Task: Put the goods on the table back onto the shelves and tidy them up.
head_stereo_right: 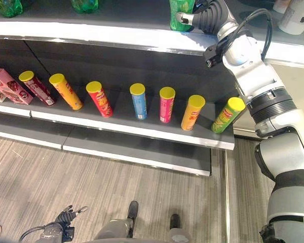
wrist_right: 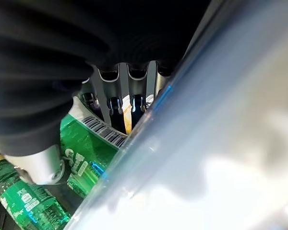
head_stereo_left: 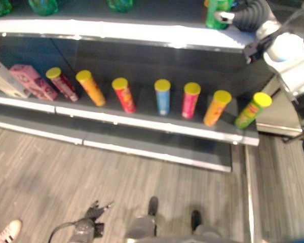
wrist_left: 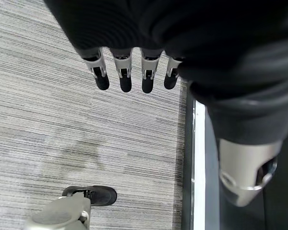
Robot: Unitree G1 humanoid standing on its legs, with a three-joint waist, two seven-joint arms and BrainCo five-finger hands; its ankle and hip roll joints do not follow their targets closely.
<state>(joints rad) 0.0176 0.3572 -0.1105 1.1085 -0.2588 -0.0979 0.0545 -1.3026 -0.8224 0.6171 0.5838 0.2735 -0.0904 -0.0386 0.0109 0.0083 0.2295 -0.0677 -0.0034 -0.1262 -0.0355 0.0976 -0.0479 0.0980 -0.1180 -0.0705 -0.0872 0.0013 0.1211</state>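
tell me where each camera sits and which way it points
Left eye view: on the head, looking down at the shelves with a row of yellow-lidded cans; right hand at upper right.
Right eye view: beside it, same scene; right hand on the green bottle, left hand low.
Left wrist view: on the left wrist, facing the floor past straight fingers.
Right wrist view: along the right hand's fingers curled round that green bottle.
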